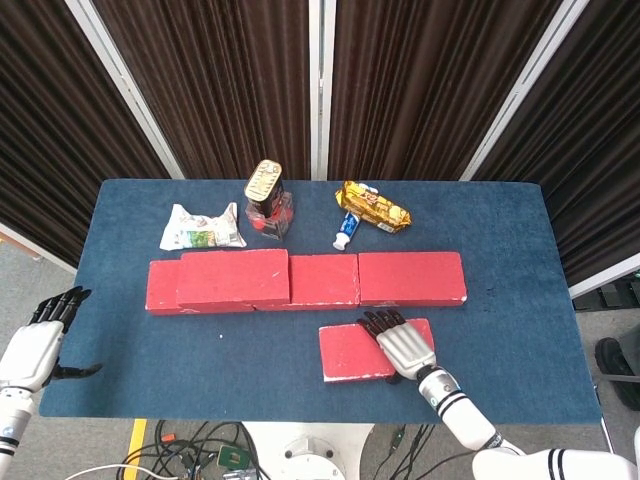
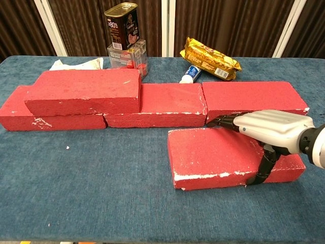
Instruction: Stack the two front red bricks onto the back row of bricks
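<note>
One red brick [image 1: 350, 355] [image 2: 208, 152] lies flat in front of the back row. My right hand [image 1: 402, 345] [image 2: 269, 127] grips it near its right half, fingers stretched over the top to the far edge and the thumb [image 2: 262, 170] against the front face. The back row holds three red bricks, among them the right one [image 1: 410, 278] [image 2: 254, 99]. Another red brick [image 1: 232, 278] [image 2: 84, 91] sits on top of the row's left part. My left hand [image 1: 40, 345] hangs open beyond the table's left edge, holding nothing.
Behind the row stand a tall can [image 1: 264, 185] [image 2: 121, 25] on a clear box, a white packet [image 1: 202, 228] [image 2: 76, 64], a gold snack pack [image 1: 372, 205] [image 2: 210, 60] and a small tube [image 1: 345, 232] [image 2: 191, 74]. Blue cloth covers the table [image 1: 500, 330].
</note>
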{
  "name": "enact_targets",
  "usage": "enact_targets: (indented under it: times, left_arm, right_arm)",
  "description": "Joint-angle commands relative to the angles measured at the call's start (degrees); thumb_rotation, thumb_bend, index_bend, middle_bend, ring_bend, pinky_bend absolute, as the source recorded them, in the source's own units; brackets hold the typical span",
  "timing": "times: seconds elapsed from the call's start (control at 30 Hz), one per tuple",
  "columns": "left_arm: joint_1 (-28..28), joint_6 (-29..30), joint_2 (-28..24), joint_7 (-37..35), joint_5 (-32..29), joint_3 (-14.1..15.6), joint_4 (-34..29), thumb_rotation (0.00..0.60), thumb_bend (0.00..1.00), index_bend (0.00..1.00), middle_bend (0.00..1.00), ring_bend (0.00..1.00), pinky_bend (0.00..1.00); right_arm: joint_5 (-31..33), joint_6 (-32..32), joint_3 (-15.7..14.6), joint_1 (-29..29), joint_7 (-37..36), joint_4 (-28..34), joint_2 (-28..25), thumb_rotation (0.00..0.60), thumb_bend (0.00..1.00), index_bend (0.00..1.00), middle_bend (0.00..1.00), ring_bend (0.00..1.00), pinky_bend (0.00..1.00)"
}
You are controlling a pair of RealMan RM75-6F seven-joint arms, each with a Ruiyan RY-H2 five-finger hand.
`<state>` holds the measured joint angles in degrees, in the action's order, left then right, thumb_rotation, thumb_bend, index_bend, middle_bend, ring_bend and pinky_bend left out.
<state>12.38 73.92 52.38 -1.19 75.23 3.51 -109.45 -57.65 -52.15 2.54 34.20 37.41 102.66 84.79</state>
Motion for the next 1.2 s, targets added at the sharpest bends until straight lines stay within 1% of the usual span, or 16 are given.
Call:
enact_targets:
  times: [0.03, 0.23, 0.3, 0.43, 0.6, 0.7, 0.87, 0.93, 1.0, 1.1, 1.2]
  left_arm:
    - [-0.1, -0.4, 0.0, -0.2, 0.0, -0.2, 0.2, 0.600, 0.02, 0.00, 0.00, 0.00, 0.00]
    - [-0.4, -1.3, -0.1, -0.3, -0.2, -0.6, 0.5, 0.600, 0.02, 0.00, 0.00, 0.00, 0.00]
    - [-0.4, -1.6, -0.1, -0.3, -0.2, -0.7, 0.5, 0.600, 0.02, 0.00, 0.00, 0.00, 0.00]
    - [-0.5, -2.1, -0.1, -0.2, -0.2, -0.9, 0.5, 0.600, 0.02, 0.00, 0.00, 0.00, 0.00]
    - [-0.6, -2.8, -0.3, 0.1, -0.5, -1.2, 0.3, 0.600, 0.02, 0.00, 0.00, 0.00, 0.00]
    - [-0.7, -2.7, -0.4, 0.2, -0.4, -1.4, 0.2, 0.600, 0.02, 0.00, 0.00, 0.00, 0.00]
    - [-1.0, -2.6, -0.7, 0.3, 0.0, -1.6, -0.3, 0.600, 0.02, 0.00, 0.00, 0.00, 0.00]
    - [-1.2, -2.5, -0.8, 0.1, 0.3, -1.6, -0.4, 0.600, 0.02, 0.00, 0.00, 0.00, 0.00]
    - [-1.3, -2.5, -0.9, -0.2, 0.5, -1.6, -0.5, 0.600, 0.02, 0.00, 0.00, 0.00, 0.00]
    - [-1.5, -2.5, -1.2, -0.6, 0.9, -1.6, -0.6, 0.600, 0.02, 0.00, 0.00, 0.00, 0.00]
    - [-1.6, -2.6, -1.5, -0.9, 1.0, -1.7, -0.8, 0.600, 0.02, 0.00, 0.00, 0.00, 0.00]
  right_arm:
    - [0.8, 0.0, -0.1, 0.6, -0.6, -0.7, 0.8, 0.600, 0.00, 0.00, 0.00, 0.00, 0.00]
    - [0.9, -0.6, -0.1, 1.3, -2.3, -1.6, 1.7, 0.600, 0.00, 0.00, 0.01, 0.00, 0.00]
    - [0.0, -1.3, -0.4, 1.2, -2.7, -1.9, 1.9, 0.600, 0.00, 0.00, 0.05, 0.00, 0.00]
    - [-0.8, -1.9, -0.9, 1.1, -3.7, -1.9, 1.8, 0.600, 0.00, 0.00, 0.17, 0.00, 0.00]
    - [-2.1, -2.5, -1.3, 1.0, -5.1, -2.0, 1.4, 0.600, 0.00, 0.00, 0.25, 0.00, 0.00]
    - [-3.2, -2.9, -1.4, 0.8, -6.1, -1.2, 0.6, 0.600, 0.00, 0.00, 0.26, 0.00, 0.00]
    - [-7.8, -5.1, -0.8, 0.3, -8.5, 3.3, -3.0, 0.600, 0.00, 0.00, 0.26, 0.00, 0.00]
    - [-9.6, -6.1, -0.1, 0.3, -9.5, 5.5, -5.0, 0.600, 0.00, 0.00, 0.26, 0.00, 0.00]
    - [-10.1, -6.2, 1.1, 0.8, -10.1, 6.8, -6.5, 0.600, 0.00, 0.00, 0.26, 0.00, 0.00]
    - [-8.1, -5.1, 4.2, 3.1, -9.2, 7.1, -8.4, 0.600, 0.00, 0.00, 0.26, 0.00, 0.00]
    - [-4.1, -3.3, 7.2, 5.9, -8.0, 6.1, -9.4, 0.600, 0.00, 0.00, 0.25, 0.00, 0.00]
